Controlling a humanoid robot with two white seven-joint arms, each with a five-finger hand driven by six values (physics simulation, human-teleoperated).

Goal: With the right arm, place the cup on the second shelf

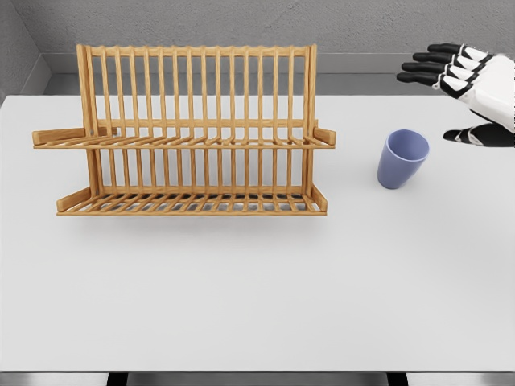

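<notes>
Grey wall behind, white table (241, 281) filling most of your view. Wooden dish rack (193, 133) stands upright left of centre with two slatted shelves, upper shelf (185, 141) and lower shelf (193, 203); both hold nothing you can see. Blue cup (401, 158) sits upright on the table to the right of the rack, apart from it, mouth up; what shows of its inside looks empty.

Your right hand (467, 92) comes in at the upper right edge, above and right of the cup, not touching it. Fingers are spread and extended, thumb apart below them, nothing held. Left arm doesn't show.

Step in hand, by my read: reach, pre-grasp. Nothing is grasped yet, so the task is barely begun. Next you need to bring the hand down and left to the cup's side wall, wrap fingers and thumb around it, then lift and carry it left over the rack end. Which shelf counts as second you can't tell from here; the upper one seems likelier. Watch the rack's end post when you bring the cup in.
</notes>
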